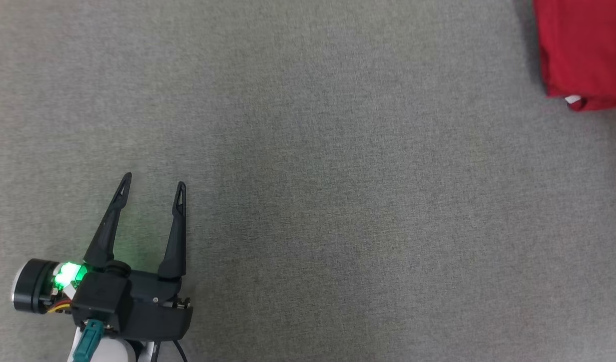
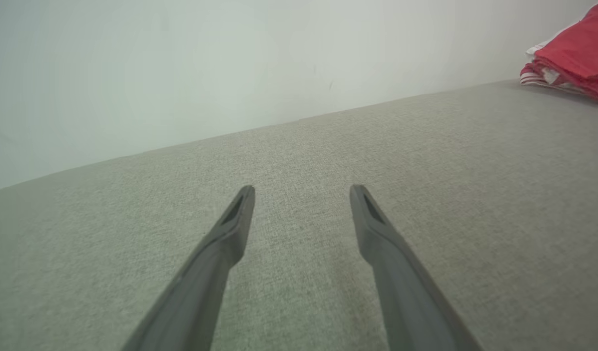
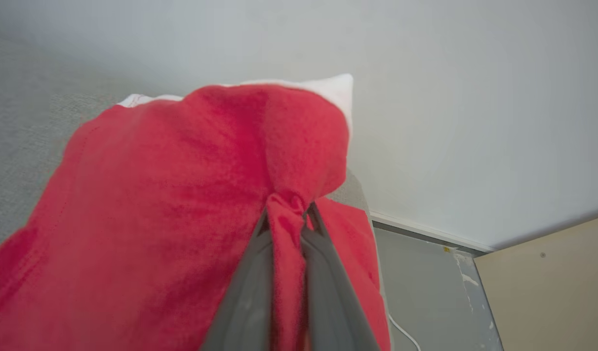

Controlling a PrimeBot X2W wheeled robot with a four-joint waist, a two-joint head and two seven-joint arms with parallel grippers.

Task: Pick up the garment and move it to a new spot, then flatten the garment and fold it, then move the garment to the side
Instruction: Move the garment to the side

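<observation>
Head view: the red garment (image 1: 584,50) lies at the far right of the grey tabletop (image 1: 338,176), well apart from the left gripper (image 1: 154,179), whose jaws stand wide and empty at lower left. Left wrist view: the garment sits away to the upper right of those jaws. Right wrist view: the right gripper (image 3: 288,212) has its jaws pinched narrow on a bunched fold of the garment, so the right arm is the nearer.

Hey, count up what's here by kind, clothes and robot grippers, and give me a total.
Garments: 1, the red garment
Grippers: 2, the left gripper open, the right gripper shut on the red garment
Total: 3
</observation>
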